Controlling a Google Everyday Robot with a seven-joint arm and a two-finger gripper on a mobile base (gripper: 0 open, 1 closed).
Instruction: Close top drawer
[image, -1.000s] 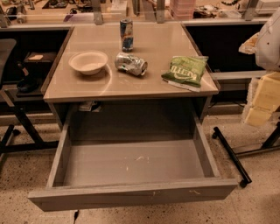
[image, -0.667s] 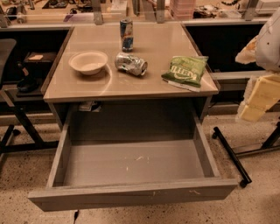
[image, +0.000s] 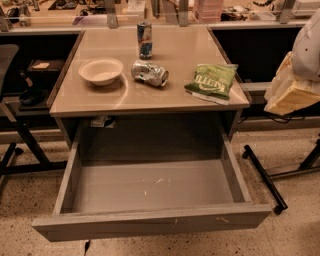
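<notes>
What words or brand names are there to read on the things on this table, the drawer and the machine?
No text reads clearly.
green bag: pale lettering, too blurred to read.
upright can: blue and white print, unreadable.
crushed can: markings unreadable.
top drawer: open, pale scratches only, no text.
claw, at the view's right edge, apart from the drawer: no label visible.

The desk (image: 175, 55) has a smooth tan top with four things on it. A blue can (image: 144, 39) stands upright at 12 o'clock, near the back edge. A white bowl (image: 100, 71) sits at 9 o'clock. A crushed silver can (image: 149, 73) lies on its side at the centre, just beside the bowl. A green snack bag (image: 212, 81) lies flat at 3 o'clock, close to the right edge. The claw (image: 292, 92) hangs beyond that edge at 3 o'clock, clear of the desk.
</notes>
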